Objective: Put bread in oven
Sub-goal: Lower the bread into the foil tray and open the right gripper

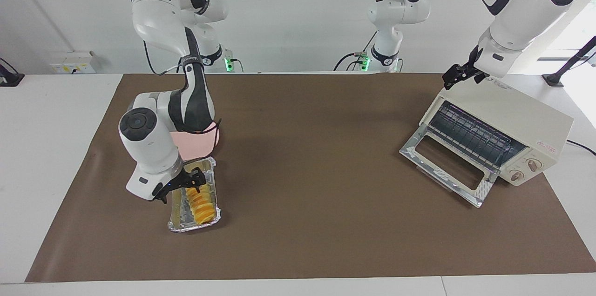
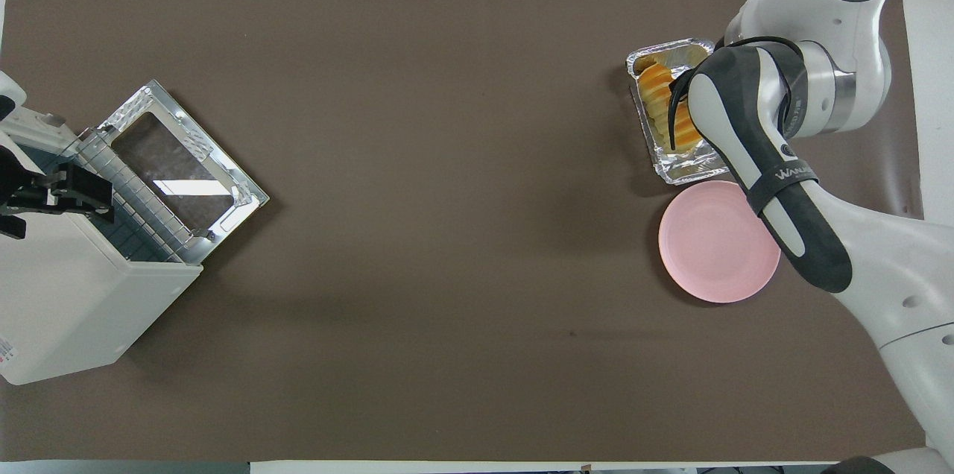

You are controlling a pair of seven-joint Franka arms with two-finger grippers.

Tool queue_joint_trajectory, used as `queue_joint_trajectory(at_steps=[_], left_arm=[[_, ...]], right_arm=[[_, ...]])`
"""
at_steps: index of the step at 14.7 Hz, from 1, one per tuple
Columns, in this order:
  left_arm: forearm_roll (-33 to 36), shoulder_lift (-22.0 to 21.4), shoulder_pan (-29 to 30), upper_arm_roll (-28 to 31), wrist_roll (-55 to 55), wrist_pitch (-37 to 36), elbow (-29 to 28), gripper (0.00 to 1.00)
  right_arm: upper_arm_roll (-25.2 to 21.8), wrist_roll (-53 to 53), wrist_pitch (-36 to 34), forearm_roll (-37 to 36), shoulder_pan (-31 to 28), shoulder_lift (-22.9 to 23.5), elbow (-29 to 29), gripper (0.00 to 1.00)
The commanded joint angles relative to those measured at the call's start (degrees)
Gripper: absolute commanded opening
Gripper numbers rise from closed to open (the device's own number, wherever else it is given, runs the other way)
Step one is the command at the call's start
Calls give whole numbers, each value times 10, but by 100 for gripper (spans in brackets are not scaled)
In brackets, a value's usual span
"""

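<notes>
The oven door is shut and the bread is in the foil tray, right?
Not quite. The oven door is open, folded down flat in front of it with the wire rack showing, as the facing view makes plain. The bread does lie in the foil tray.

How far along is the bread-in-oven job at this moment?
Done: the oven door lies dropped open, rack exposed. In hand: the right gripper is down at the bread, which lies in the foil tray beside the pink plate; a grasp cannot be confirmed. The left gripper waits over the oven's top. Left: lifting the bread, carrying it across and placing it on the rack.
</notes>
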Motion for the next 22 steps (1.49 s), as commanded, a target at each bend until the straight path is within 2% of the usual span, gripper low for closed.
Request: queue_joint_trajectory(at_steps=[1,6,8,9,11,18,20,22], left_arm=[[-9,-10,7,-3,2,-6,-2,100],[-9,-10,7,-3,2,-6,-2,100],[-9,-10,7,-4,2,-6,-1,100],[-9,-10,7,-3,2,-6,-2,100],[-9,-10,7,-4,2,-6,-2,100],[-9,-10,7,-3,2,-6,-2,100],[-9,-10,7,-3,2,-6,-2,100],[-9,-10,7,-3,2,-6,-2,100]], right_arm=[[5,-34,33,-4,-24,2,-3,100],[5,-46,123,-4,-29,-7,-82,99],[4,-46,150,-4,-31,-16,-112,86],[4,-47,158,-4,-32,-18,-121,68],[4,-46,156,-4,-32,-19,-122,0],[5,-43,145,-1,-31,-19,-117,0],[6,-44,108,1,-32,-19,-94,0],[7,-41,27,9,-30,-19,-37,0]])
